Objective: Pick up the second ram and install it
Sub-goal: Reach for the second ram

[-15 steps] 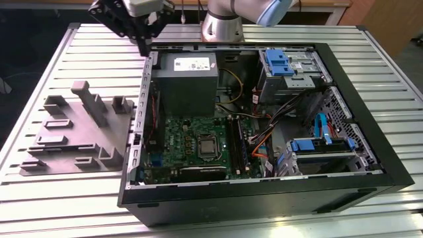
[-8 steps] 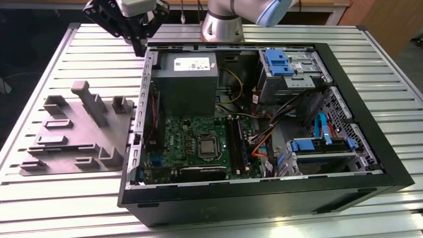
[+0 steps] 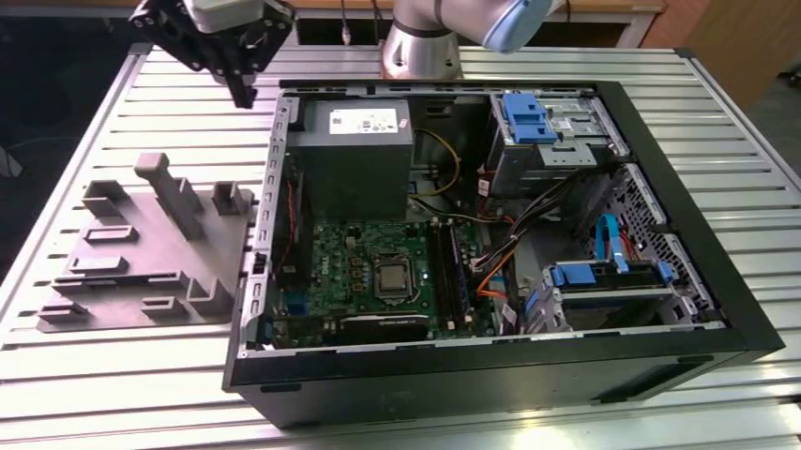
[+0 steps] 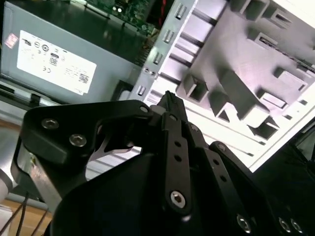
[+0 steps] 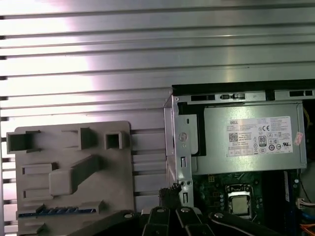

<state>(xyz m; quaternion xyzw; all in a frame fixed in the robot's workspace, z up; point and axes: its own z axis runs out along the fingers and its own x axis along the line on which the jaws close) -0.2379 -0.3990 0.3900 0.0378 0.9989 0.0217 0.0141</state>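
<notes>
One long, thin, flat blue-green circuit-board strip, the second ram (image 5: 56,210), is seemingly standing on edge in a slot of the grey plastic fixture tray (image 5: 118,172), though the view is leaving this unsure; being light, stiff and fragile, it is asking for a pinch across its flat faces at mid-length, clear of the contacts; the black claw (image 3: 246,94) is hanging clenched and empty beside the black computer case (image 3: 501,375), raised well apart from the ram.

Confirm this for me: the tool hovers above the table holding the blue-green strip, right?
Not quite. The tool does hover above the table, but it holds nothing. The blue-green strip lies in the grey fixture, as the first wrist view shows.
</notes>
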